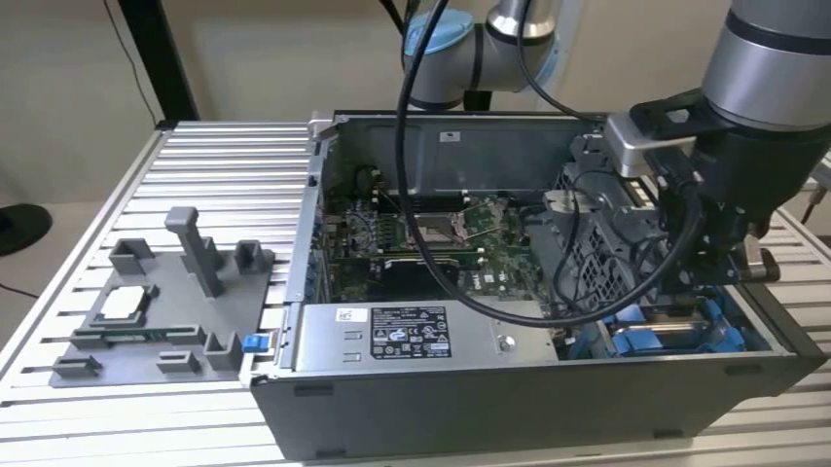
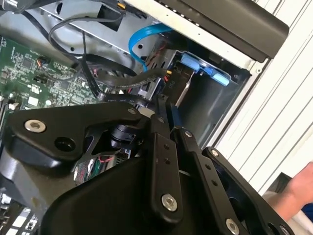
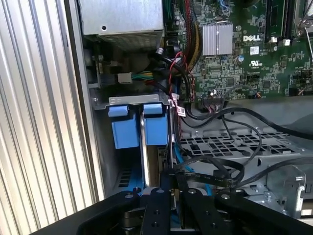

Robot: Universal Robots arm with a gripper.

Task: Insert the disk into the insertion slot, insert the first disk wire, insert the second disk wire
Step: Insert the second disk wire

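Item: my pincer [image 3: 171, 183], clenched edge-on around disk [image 3: 149, 161], thin side downward to fit bay. Location: disk partway into insertion slot [image 3: 128, 128], blue rails guiding it, case corner.

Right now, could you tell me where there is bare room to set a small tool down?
The ribbed table is bare beyond the grey fixture tray, beside the computer case. Inside the case it is crowded: cables, motherboard, and the gripper over the blue-railed bay.

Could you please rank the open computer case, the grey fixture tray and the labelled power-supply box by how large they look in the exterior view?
1. Computer case, clearly largest.
2. Power-supply box and grey fixture tray look alike, so I would not rank them.
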